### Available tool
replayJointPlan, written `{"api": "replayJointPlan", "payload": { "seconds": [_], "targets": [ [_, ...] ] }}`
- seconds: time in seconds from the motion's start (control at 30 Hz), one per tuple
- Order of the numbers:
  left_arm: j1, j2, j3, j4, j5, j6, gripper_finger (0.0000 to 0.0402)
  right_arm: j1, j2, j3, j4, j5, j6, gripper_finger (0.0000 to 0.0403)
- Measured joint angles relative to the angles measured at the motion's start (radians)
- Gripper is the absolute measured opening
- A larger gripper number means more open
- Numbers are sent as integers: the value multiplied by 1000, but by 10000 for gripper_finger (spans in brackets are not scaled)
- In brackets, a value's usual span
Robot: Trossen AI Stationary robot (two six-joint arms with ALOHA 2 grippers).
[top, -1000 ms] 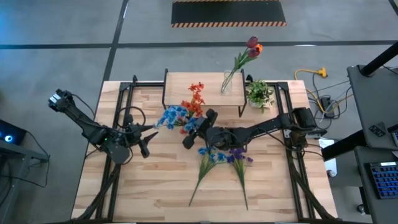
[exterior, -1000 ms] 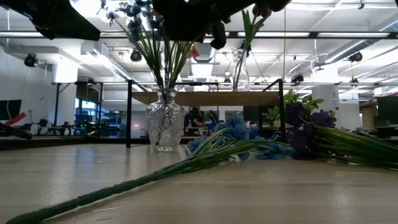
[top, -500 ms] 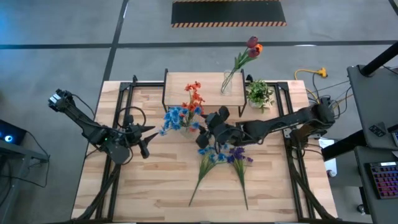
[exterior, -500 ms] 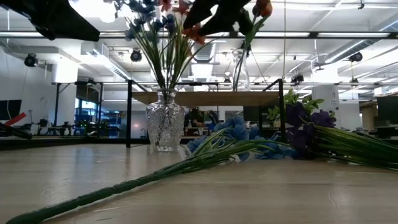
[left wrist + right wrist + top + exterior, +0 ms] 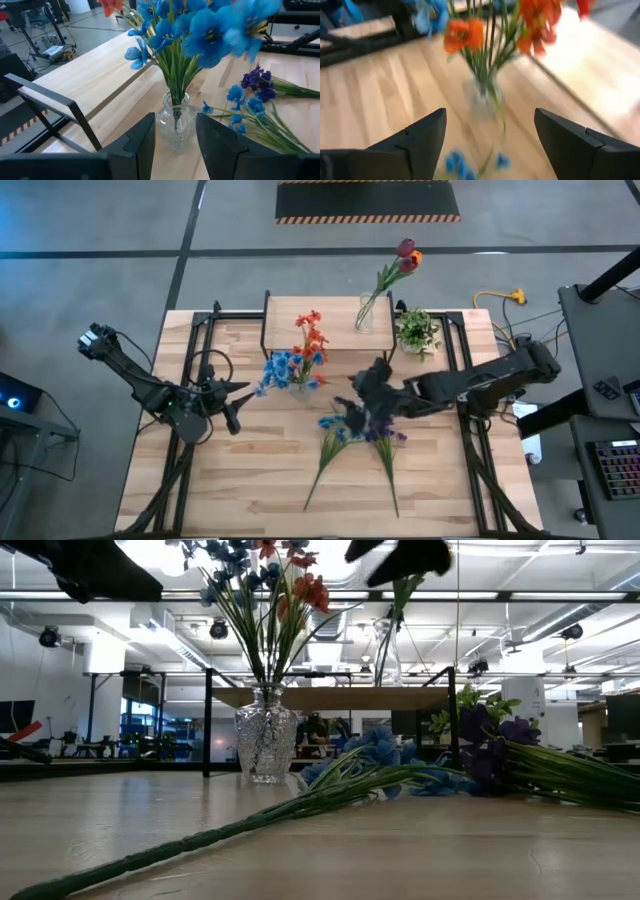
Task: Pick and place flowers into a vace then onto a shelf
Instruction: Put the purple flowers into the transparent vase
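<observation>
A cut-glass vase (image 5: 266, 745) stands on the table (image 5: 250, 480) just in front of the shelf (image 5: 300, 315), holding a bunch of blue flowers (image 5: 283, 366) and orange-red flowers (image 5: 313, 335) whose heads lean over the shelf's near edge. Farther right on the shelf top stands a second, slimmer vase (image 5: 364, 314) with a dark red tulip (image 5: 406, 250) reaching out past the far edge of the table. A small potted plant (image 5: 416, 330) sits on the table just right of the shelf. Two more stems lie flat on the table nearer the front: one with blue heads (image 5: 335, 429) and, right beside it, one with purple heads (image 5: 384, 432).

My right gripper (image 5: 366, 387) hangs in the air above those lying stems, just right of the cut-glass vase, with its fingers (image 5: 415, 142) spread wide and nothing between them. My left gripper (image 5: 236, 395) waits at the left side of the table, pointed at the cut-glass vase, its fingers (image 5: 142, 142) parted a little and holding nothing.
</observation>
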Motion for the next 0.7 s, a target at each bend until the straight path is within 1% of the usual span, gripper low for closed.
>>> {"api": "replayJointPlan", "payload": {
  "seconds": [0.1,0.2,0.33,0.47,0.57,0.63,0.7],
  "targets": [
    [0,4,0,16,0,0,125,38,-47,0,-156,-31,129,291],
    [0,6,0,18,-1,0,125,83,-80,0,-274,-56,255,286],
    [0,9,0,23,-9,0,125,147,-86,-1,-381,-117,408,281],
    [0,9,0,37,-13,0,125,201,-57,-4,-411,-192,540,279],
    [2,9,0,39,-13,0,125,233,-28,-14,-415,-228,635,278],
    [2,9,0,40,-13,0,125,246,-8,-19,-442,-247,731,276],
    [2,9,0,40,-13,0,125,250,10,-28,-484,-287,849,273]
  ]
}}
